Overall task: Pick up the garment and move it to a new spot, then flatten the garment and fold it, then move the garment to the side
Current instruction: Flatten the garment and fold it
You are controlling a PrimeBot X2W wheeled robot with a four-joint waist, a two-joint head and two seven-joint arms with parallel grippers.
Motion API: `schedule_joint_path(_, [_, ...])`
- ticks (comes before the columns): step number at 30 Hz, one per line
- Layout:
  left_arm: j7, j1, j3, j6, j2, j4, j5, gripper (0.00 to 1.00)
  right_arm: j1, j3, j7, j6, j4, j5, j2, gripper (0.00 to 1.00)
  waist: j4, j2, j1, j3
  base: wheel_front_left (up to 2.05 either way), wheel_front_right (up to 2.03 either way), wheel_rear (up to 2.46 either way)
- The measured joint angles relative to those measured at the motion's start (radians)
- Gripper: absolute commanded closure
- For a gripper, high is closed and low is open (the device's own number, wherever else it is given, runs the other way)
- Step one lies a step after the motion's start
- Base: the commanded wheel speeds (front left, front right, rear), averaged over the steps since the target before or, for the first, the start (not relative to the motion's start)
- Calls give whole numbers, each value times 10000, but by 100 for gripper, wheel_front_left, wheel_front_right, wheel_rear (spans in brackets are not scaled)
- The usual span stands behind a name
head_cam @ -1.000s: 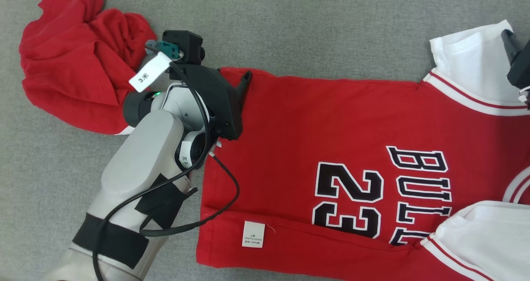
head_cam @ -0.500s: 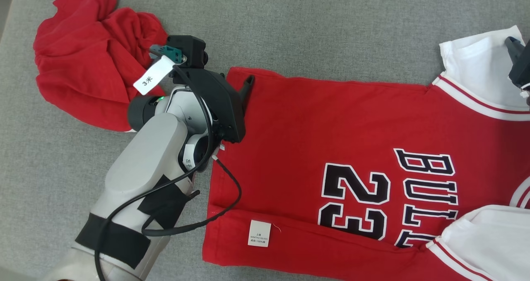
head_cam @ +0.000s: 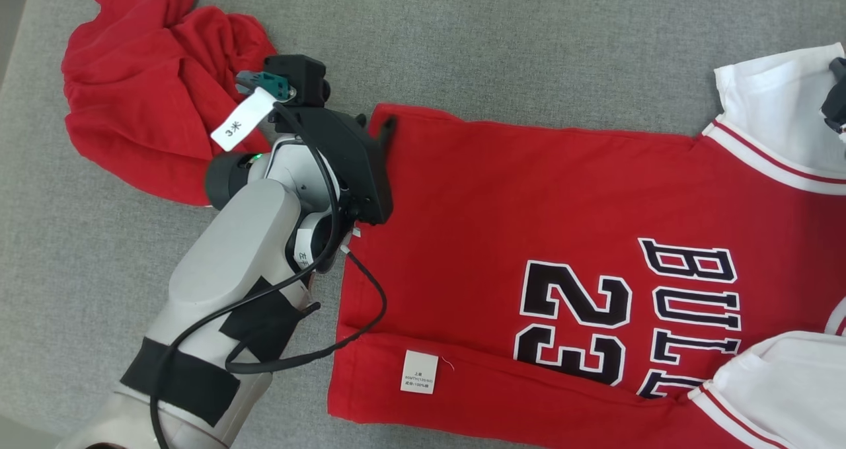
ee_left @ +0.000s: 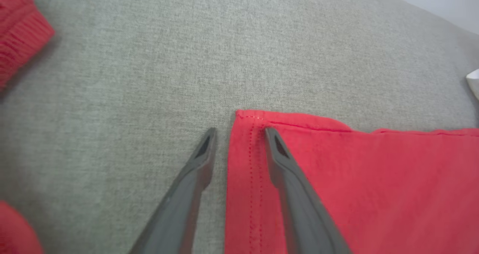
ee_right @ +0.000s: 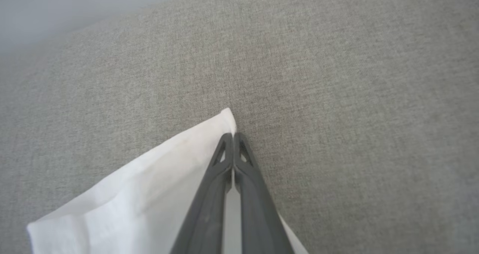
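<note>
The red jersey point(head_cam: 529, 204) with white sleeves and black "23" lies spread flat on the grey surface. My left gripper point(head_cam: 383, 131) sits at its far hem corner. In the left wrist view it point(ee_left: 240, 132) stands open astride the hem point(ee_left: 247, 164), one finger on the grey cloth and the other on the red fabric. My right gripper point(head_cam: 835, 98) is at the right edge, over the white sleeve point(head_cam: 767, 105). In the right wrist view its fingers point(ee_right: 234, 136) are shut at the sleeve's corner point(ee_right: 149, 194), which pokes just past the tips.
A second red garment point(head_cam: 145, 98) lies crumpled at the far left, close behind my left wrist; its edge point(ee_left: 18, 33) shows in the left wrist view. The grey surface point(head_cam: 529, 39) ends at the left edge. A white care label point(head_cam: 419, 371) lies on the near hem.
The whole head view has drifted right, so the camera moved. Both grippers keep their places against the jersey, the left at the hem corner and the right at the sleeve.
</note>
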Motion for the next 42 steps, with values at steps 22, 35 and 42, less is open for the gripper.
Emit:
schedule_joint_path(22, [-1294,-252,182,150,-23,690,-82,100,-196,-566,-1494,280,-148,451,186,100,-274,1,1,-462,0,0,0])
schedule_joint_path(35, [-2452,918,10,-458,21,725,-169,100,1892,-360,-1755,1799,-527,1239,711,100,-612,0,0,-1427,0,0,0])
schedule_joint_path(42, [-3127,1812,23,-746,422,566,-176,100,3091,-397,-1870,1939,-1482,1624,761,100,-919,0,-1,-2117,0,0,0])
